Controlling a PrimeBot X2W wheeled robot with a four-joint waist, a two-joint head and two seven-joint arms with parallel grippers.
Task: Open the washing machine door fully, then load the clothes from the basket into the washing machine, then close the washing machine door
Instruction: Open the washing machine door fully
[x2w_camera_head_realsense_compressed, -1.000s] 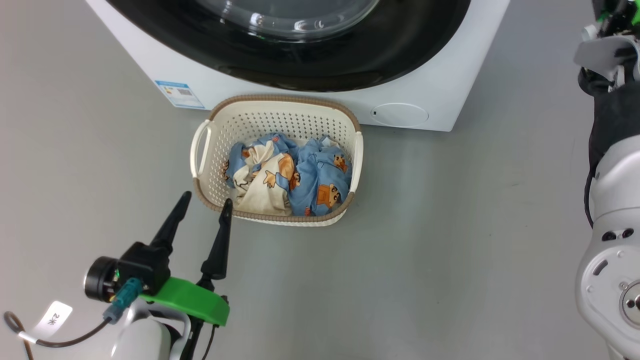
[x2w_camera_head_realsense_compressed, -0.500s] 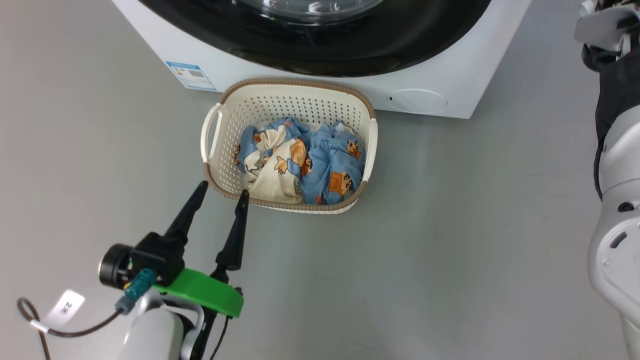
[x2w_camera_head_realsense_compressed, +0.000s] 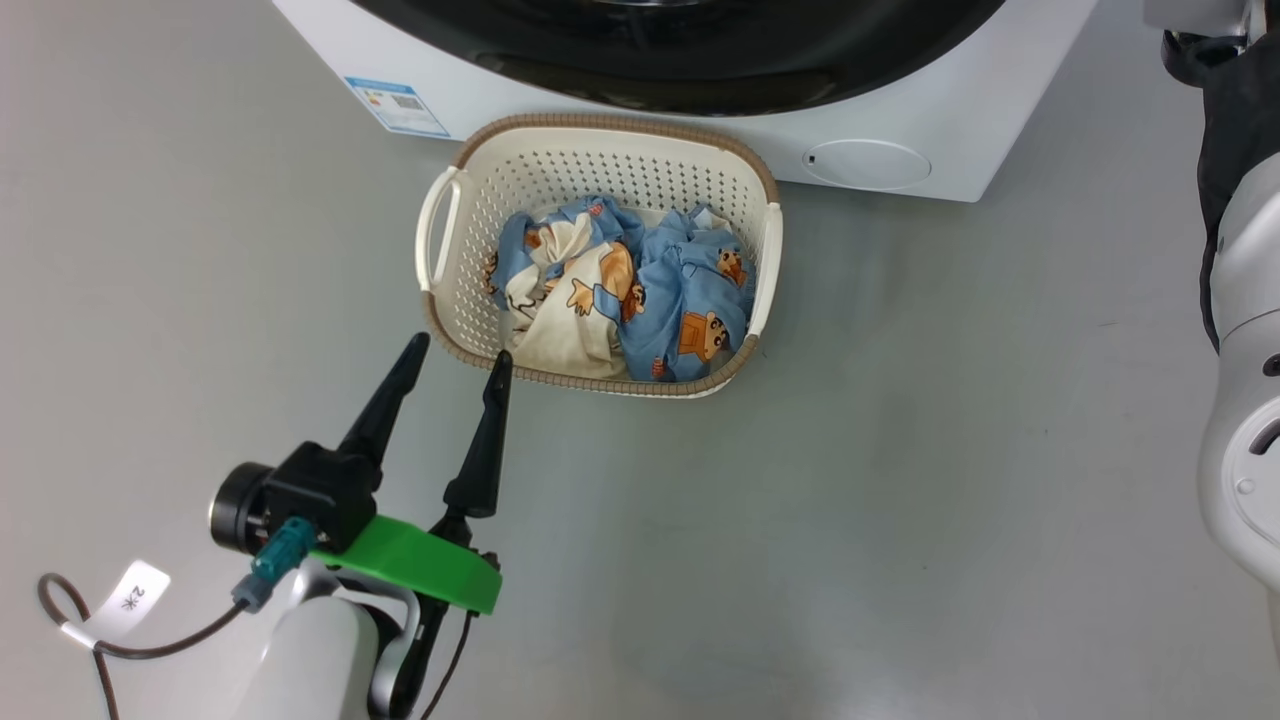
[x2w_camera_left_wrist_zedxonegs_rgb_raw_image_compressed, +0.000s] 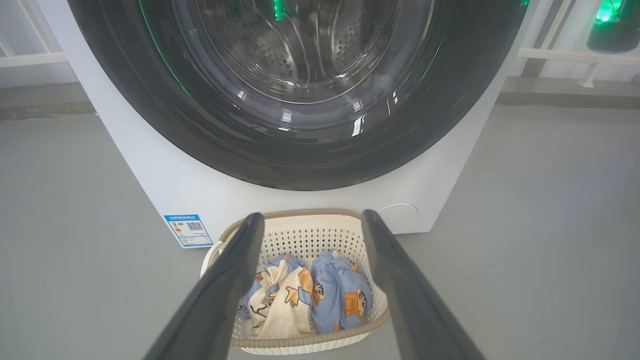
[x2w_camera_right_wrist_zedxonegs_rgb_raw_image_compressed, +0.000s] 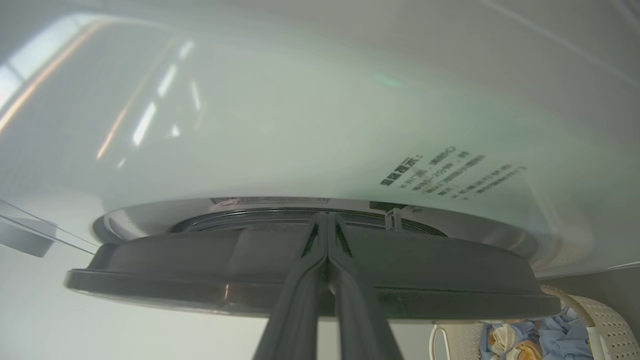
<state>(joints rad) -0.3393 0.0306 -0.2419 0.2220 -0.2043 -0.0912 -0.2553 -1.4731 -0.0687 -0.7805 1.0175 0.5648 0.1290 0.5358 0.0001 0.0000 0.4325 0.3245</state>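
Just below the door (x2w_camera_head_realsense_compressed: 700, 60), the basket (x2w_camera_head_realsense_compressed: 600, 165)

A smooth grey floor (x2w_camera_head_realsense_compressed: 900, 450) spreads under flat, even light. In the background of the left wrist view, white railings (x2w_camera_left_wrist_zedxonegs_rgb_raw_image_compressed: 565, 55) run along a pale wall, and a dark object (x2w_camera_left_wrist_zedxonegs_rgb_raw_image_compressed: 612, 32) (glowing green on top) shows at the upper right corner.

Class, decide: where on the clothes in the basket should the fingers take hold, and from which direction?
Pinch the bunched cream fold of the clothes, coming straight down from above: the basket walls close off every side, and that ridge looks easy to pinch.
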